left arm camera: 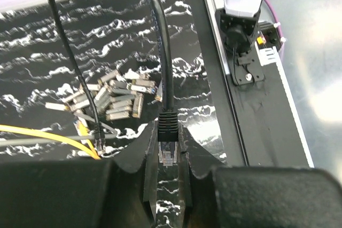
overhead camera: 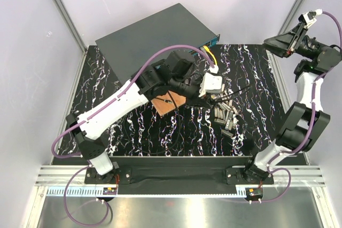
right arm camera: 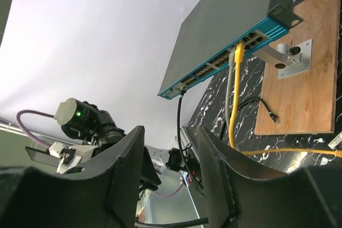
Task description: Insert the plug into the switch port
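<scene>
Between the fingers of the left gripper (left arm camera: 168, 134), a small clear-bodied network plug with a black ribbed boot (left arm camera: 168, 150) is clamped. The jaws are closed onto its flat sides. In the wrist view the clear tip points toward 6 o'clock, and its thin black cable (left arm camera: 160, 41) runs off toward 12 o'clock.

The plug is judged to be light and rigid, with a delicate latch tab. The springy cable is likely to tug it off line. A hold on the side walls, close to the boot, is judged best. Whether the tab is being pressed by a finger cannot be made out here.

In the top view, the large flat dark-grey network switch with the teal-blue front edge (overhead camera: 155, 36) lies at 11 o'clock from the held plug, near but apart. Its port row is not yet faced.

At 2 o'clock the right gripper (overhead camera: 293, 38) is raised, its jaws apart and nothing between them.
</scene>
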Tool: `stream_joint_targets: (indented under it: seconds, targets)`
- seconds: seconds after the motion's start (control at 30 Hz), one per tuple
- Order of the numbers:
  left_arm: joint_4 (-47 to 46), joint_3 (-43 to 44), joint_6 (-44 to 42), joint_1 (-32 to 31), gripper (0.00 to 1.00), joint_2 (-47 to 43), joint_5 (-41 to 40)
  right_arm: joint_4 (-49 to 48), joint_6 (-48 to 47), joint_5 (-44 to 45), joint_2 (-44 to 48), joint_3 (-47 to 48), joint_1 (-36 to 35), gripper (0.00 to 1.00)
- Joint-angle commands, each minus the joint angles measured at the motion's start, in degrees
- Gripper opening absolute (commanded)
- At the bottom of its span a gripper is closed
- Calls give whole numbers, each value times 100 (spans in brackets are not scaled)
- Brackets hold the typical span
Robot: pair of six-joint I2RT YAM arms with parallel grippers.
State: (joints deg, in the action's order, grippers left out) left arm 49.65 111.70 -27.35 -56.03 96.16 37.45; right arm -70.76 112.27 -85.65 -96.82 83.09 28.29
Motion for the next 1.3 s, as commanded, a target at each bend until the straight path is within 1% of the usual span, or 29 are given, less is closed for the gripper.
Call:
stream_joint_targets:
  seconds: [0.0, 0.07, 0.1, 0.13, 0.17, 0.2, 0.23, 0.27, 0.3, 0.33, 0.37, 0.4, 0.43, 0.47, 0.5, 0.53, 0.57, 0.6, 0.67, 0.7, 0.77, 0.8, 0.87, 0.9, 1.03, 1.1, 1.17, 1.23, 1.27]
  targets:
    - [-377, 18, 124, -22, 1, -212, 105, -1670, 1755, -1016, 593, -12, 18, 51]
    - [-473, -34, 256, -22, 1, -273, 87, -1284, 1501, -693, 944, -56, 36, 56]
    - [-517, -43, 396, -22, 1, -299, 87, -1134, 1404, -525, 1058, -99, 45, 57]
    - [-570, -60, 458, -22, 1, -326, 130, -689, 1133, -332, 1225, -135, 62, 58]
    - [-596, -69, 511, -22, 1, -369, 157, -119, 765, 62, 1305, -205, 71, 60]
    - [-623, -96, 642, -22, 2, -379, 166, 783, 161, 266, 1401, -284, 71, 60]
    - [-658, -113, 713, -22, 1, -396, 157, 3594, -1864, 485, 1602, -197, 71, 60]
    - [-667, -105, 818, -22, 1, -396, 148, 5379, -3215, 1044, 1639, 47, 71, 60]
    - [-667, -87, 854, -22, 1, -396, 131, 7033, -5935, 1424, 1500, 998, 19, 60]
    - [-650, -70, 881, -22, 1, -414, 52, 9695, -7102, 2237, 1334, 1573, -347, 59]
    - [-623, -43, 872, -22, 1, -414, 26, 10461, -8001, 2437, 1158, 2083, -551, 57]
    - [-536, 18, 863, -22, 1, -423, 17, 11356, -9263, 2595, 930, 2680, -736, 56]
    - [-492, 18, 846, -22, 0, -440, -1, 11678, -9806, 2910, 875, 2817, -920, 56]
    - [-456, 18, 802, -22, 0, -458, -1, 12012, -10447, 2974, 831, 2922, -1227, 56]
    - [-413, -16, 802, -13, 0, -475, -18, 12894, -11854, 3210, 718, 3185, -1421, 57]
    - [-360, -17, 776, -4, 0, -484, -45, 13295, -12495, 3830, 673, 3283, -1597, 57]
    - [-264, 9, 697, 4, 0, -467, -45, 13725, -13154, 4062, 629, 3423, -1912, 56]
    - [-54, 62, 670, 13, 0, -432, -45, 14286, -14187, 4247, 681, 3407, -1985, 57]
    - [123, 229, 731, 92, 0, -291, -63, 14650, -15046, 4302, 926, 3128, -2003, 57]
    - [263, 264, 749, 136, 0, -221, -28, 14870, -15851, 4285, 1267, 3004, -2012, 58]
    - [361, 335, 723, 250, 0, -168, -1, 14916, -16462, 4311, 1664, 2557, -2012, 59]
    - [457, 378, 705, 285, 1, -150, -1, 14873, -16883, 4328, 2031, 2424, -2021, 60]
    - [572, 484, 661, 321, 1, -54, -62, 14959, -17167, 4302, 2263, 2309, -2038, 61]
    - [659, 528, 652, 329, 1, 16, -106, 15247, -17421, 4250, 2324, 2387, -2064, 60]
    - [792, 633, 653, 330, 3, 184, -317, 16013, -17555, 3566, 2202, 3019, -2135, 61]
    - [845, 756, 617, 330, 4, 289, -414, 16348, -17537, 3310, 2106, 3274, -2231, 62]
    - [897, 853, 547, 330, 5, 342, -449, 16419, -17450, 3300, 2105, 3232, -2538, 63]
    - [950, 1037, 486, 330, 6, 447, -414, 16375, -17441, 3501, 2167, 3056, -2793, 63]
    - [1020, 1116, 477, 330, 7, 482, -405, 16305, -17319, 3598, 2210, 2838, -3229, 63]
